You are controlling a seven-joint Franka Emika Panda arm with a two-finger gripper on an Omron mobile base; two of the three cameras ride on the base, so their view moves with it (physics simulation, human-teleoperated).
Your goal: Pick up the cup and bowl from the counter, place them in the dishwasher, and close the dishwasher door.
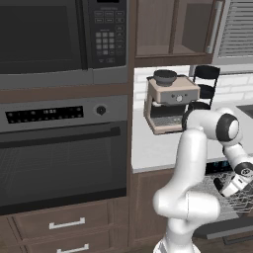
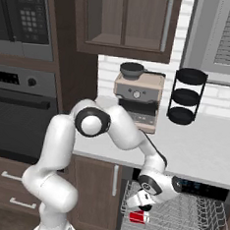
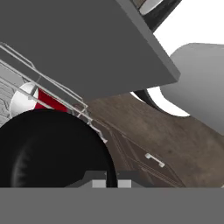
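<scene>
The red cup (image 2: 137, 217) lies on its side in the dishwasher's grey wire rack (image 2: 187, 217), under the dark top strip (image 2: 199, 187). In the hand view the cup (image 3: 45, 100) shows behind the rack wires (image 3: 52, 83). My gripper (image 2: 143, 206) hangs just above the rack's left end, right over the cup. A black round bowl (image 3: 52, 148) sits against my fingertips, its rim between them, so the gripper looks shut on it. From the left base view the gripper (image 1: 221, 184) is over the rack (image 1: 237, 200). The dishwasher door (image 1: 230, 226) is down and open.
A coffee machine (image 2: 137, 99) and a black tiered stand (image 2: 186, 96) stand on the counter (image 2: 202, 149). The black oven (image 1: 62, 163) and drawers (image 1: 64, 222) are to the left. Wood floor (image 3: 166, 140) lies below the hand.
</scene>
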